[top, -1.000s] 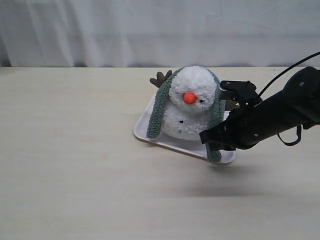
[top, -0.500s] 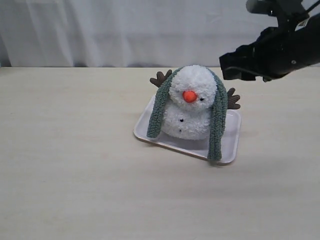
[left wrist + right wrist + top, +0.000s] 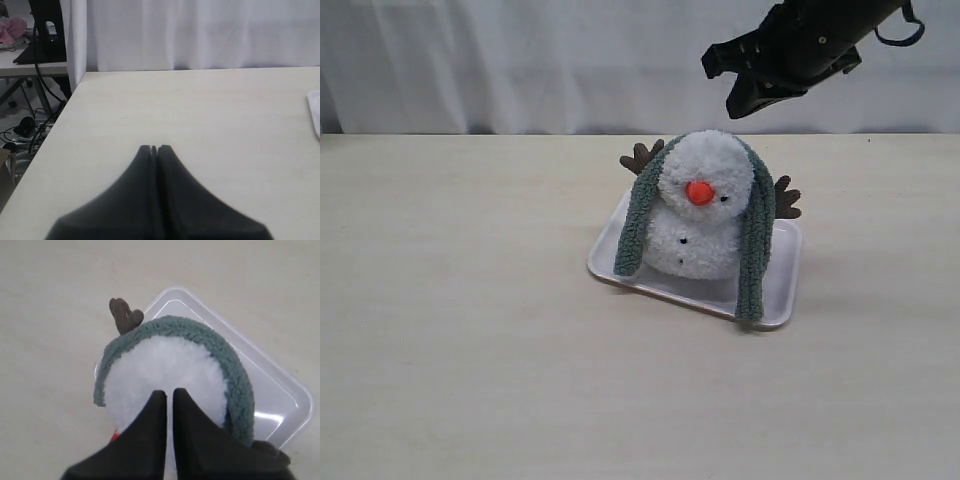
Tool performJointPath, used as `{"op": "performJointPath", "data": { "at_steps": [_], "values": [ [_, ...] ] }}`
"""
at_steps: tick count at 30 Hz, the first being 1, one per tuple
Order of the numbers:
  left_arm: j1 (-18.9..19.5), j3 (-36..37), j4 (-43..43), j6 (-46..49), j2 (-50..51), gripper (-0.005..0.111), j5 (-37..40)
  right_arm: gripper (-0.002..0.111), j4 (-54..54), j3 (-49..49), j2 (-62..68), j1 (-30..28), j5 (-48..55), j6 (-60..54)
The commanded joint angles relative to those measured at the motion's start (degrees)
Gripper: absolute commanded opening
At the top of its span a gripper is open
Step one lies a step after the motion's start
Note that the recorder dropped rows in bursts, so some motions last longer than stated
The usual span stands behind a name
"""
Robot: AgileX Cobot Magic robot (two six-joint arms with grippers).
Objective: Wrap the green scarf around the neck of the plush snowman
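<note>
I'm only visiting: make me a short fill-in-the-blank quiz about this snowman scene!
The plush snowman sits on a white ____.
Its nose is ____.
The green scarf hangs down ____ sides of its head.
The right gripper, shut and empty, hovers ____ the snowman.
Missing words: tray; orange; both; above.

Right arm [image 3: 820, 35] held high, entering from upper right, sloping down toward middle. Right tool [image 3: 168, 392] pointing down at a slant, black fingers closed, thin slit between tips. Left tool [image 3: 155, 148] low, roughly level, fingers pressed together.
</note>
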Motion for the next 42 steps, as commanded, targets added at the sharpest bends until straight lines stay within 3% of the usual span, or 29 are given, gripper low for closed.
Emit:
{"op": "performJointPath", "data": {
  "at_steps": [1,24,42],
  "values": [
    [-0.03,0.19,-0.13,0.00,-0.21,0.000,-0.54,0.004,-0.24,-4.97,4.40,-2.29,1.98,-0.63],
    [-0.03,0.19,-0.13,0.00,-0.21,0.000,-0.54,0.004,-4.49,-2.53,13.98,-3.36,-0.22,-5.16],
    [-0.03,0.19,-0.13,0.00,-0.21,0.000,-0.54,0.004,-5.14,-1.94,4.90,-3.36,3.42,-3.56]
  ]
}}
